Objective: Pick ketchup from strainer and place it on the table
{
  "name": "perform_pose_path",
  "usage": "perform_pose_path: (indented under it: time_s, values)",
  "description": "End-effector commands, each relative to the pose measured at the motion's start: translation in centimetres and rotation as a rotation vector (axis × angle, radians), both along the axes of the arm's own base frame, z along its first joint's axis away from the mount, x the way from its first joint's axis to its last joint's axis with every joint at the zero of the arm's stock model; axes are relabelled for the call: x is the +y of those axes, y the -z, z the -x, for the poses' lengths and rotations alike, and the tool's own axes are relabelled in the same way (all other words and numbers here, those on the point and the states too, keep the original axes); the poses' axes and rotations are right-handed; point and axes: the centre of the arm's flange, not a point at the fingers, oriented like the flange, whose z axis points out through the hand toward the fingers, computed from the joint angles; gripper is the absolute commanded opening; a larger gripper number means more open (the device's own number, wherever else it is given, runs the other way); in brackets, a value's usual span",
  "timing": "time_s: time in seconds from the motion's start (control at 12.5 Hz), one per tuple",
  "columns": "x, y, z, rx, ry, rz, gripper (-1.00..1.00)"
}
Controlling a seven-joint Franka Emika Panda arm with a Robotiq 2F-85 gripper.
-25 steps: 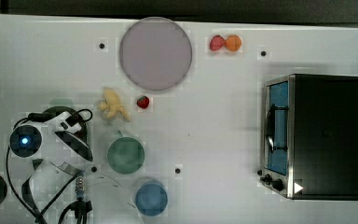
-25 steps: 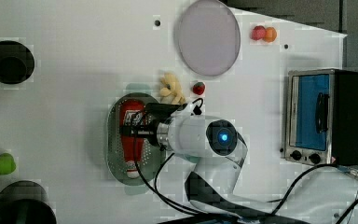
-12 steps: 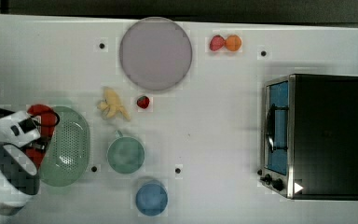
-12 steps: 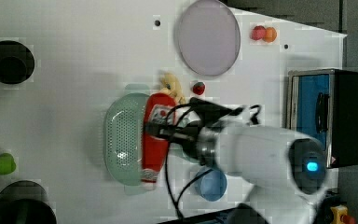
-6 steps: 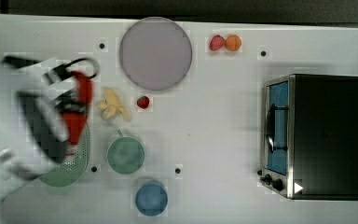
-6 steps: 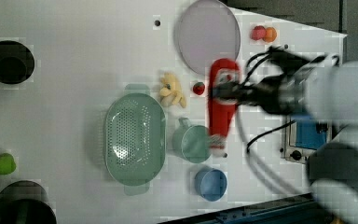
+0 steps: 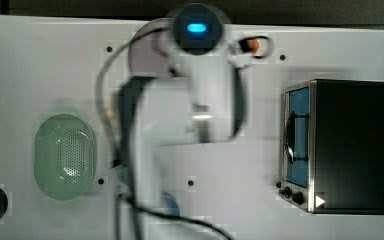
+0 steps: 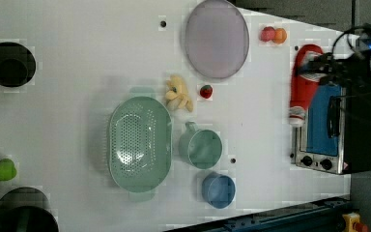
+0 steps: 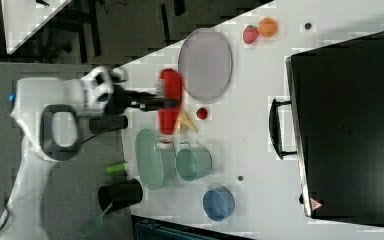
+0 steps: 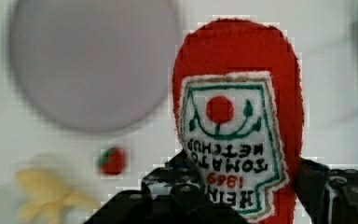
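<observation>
Wrist view: fingers (image 10: 242, 196) clamp the ketchup (image 10: 237, 130) at its label, lifted clear of the strainer (image 8: 139, 143). It hangs above the worktop (image 8: 77, 72), so placement remains.

Two cups (image 8: 200, 146), two strawberries (image 8: 206, 91)

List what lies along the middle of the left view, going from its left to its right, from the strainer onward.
Strainer → banana → green cup → strawberry → ketchup, held by the gripper → toaster oven.
</observation>
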Motion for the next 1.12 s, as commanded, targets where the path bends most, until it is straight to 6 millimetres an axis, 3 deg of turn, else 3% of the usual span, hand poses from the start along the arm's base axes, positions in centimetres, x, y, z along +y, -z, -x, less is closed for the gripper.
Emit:
perform_pose_path:
  time_s: [0.08, 0.24, 0.4, 0.64, 1.12]
  values:
    - [-2.7, 0.4, 1.0, 0.021, -0.078, 0.002, 0.19]
    - [-4.4, 2.7, 1.7, 0.015, -0.051, 0.005, 0.19]
    - [-4.9, 5.6, 2.7, -0.01, -0.048, 0.003, 0.19]
    - [-3.8, 10.5, 5.1, 0.0, -0.07, -0.01, 0.19]
    - [-1.6, 18.2, 9.6, 0.008, -0.11, -0.041, 0.19]
